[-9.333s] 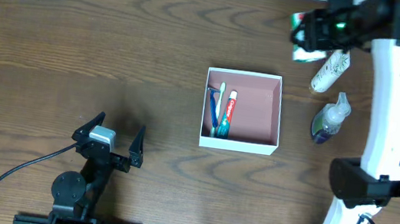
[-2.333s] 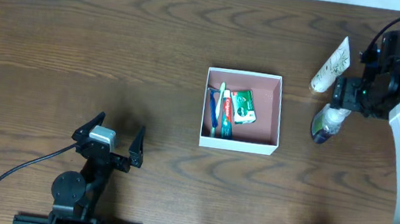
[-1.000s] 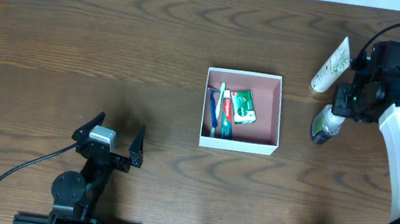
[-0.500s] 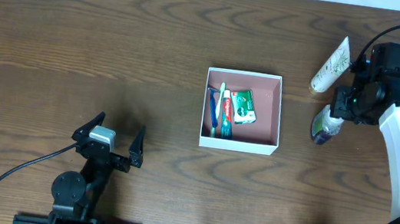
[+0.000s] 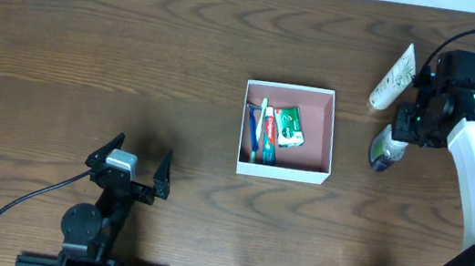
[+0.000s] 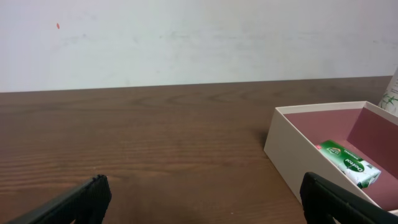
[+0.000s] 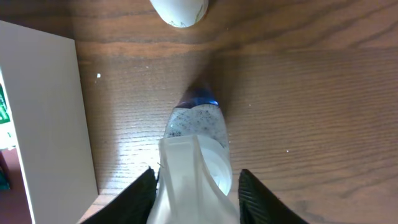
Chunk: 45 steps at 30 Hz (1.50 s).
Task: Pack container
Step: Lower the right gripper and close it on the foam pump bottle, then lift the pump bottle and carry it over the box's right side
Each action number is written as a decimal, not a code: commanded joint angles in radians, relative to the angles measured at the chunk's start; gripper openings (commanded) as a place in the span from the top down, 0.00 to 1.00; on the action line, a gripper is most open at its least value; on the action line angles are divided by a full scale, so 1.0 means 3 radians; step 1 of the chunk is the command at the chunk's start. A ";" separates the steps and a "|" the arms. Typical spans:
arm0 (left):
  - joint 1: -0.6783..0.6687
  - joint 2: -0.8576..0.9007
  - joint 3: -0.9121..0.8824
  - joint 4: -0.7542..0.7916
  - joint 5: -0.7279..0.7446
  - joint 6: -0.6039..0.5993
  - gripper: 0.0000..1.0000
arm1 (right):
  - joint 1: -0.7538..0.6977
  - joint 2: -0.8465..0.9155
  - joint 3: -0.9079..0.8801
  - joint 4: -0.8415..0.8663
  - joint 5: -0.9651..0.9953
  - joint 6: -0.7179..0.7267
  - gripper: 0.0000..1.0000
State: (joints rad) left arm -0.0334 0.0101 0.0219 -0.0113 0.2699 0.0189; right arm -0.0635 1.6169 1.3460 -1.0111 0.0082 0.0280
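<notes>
**Item: shallow square open-top container** (image 5: 318,123), thin white walls and a dusty pink-brown floor. It stands flat on the dark wood-grain table (image 5: 93,41), about mid-table. The walls look upright and undented. Its left half is filled and its right half is bare.

**Contents, against the container's left wall:**
- blue razor and a green-and-white toothbrush (image 5: 255,128)
- red-and-white toothpaste tube (image 5: 269,135), just beside the toothbrush
- small green packet (image 5: 288,126), next along and lying slightly askew

**Outside, to the right of the container:**
- small clear bottle with a blue tint and white cap (image 5: 386,151), standing upright near the container's right wall
- white printed squeeze tube (image 5: 394,76), beyond the bottle and further from the container, untouched

**Right gripper** (image 5: 407,121): over the clear bottle's cap end, to the container's right. In the right wrist view the fingers are spread to either side of the cap and close against it. No firm pinch is evident.

**Left gripper** (image 5: 137,166): fingers spread wide and holding nothing, parked well apart from the container at its lower left.

**Step in hand (judged):** taking up the clear bottle. Four items are packed and two remain outside. The next move calls for closing on the cap squarely, since the rounded bottle may tip or slip. It then needs lifting and carrying left to the container's bare right half.
</notes>
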 commanded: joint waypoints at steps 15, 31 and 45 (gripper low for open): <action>0.0014 -0.0020 -0.0060 -0.0111 0.0022 -0.0018 0.02 | -0.0028 0.0013 0.0184 -0.0164 0.0033 -0.0023 0.85; 0.0014 -0.0020 -0.0060 -0.0112 0.0022 -0.0018 0.02 | -0.0020 -0.0013 0.1269 -0.1179 -0.0277 -0.0022 0.90; 0.0014 -0.0020 -0.0060 -0.0111 0.0022 -0.0018 0.02 | 0.0287 -0.0028 0.1882 -0.1696 -0.0891 -0.0023 0.85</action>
State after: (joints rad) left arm -0.0334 0.0101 0.0219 -0.0113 0.2699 0.0189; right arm -0.0120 1.6238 1.8812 -1.5249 -0.1925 0.0219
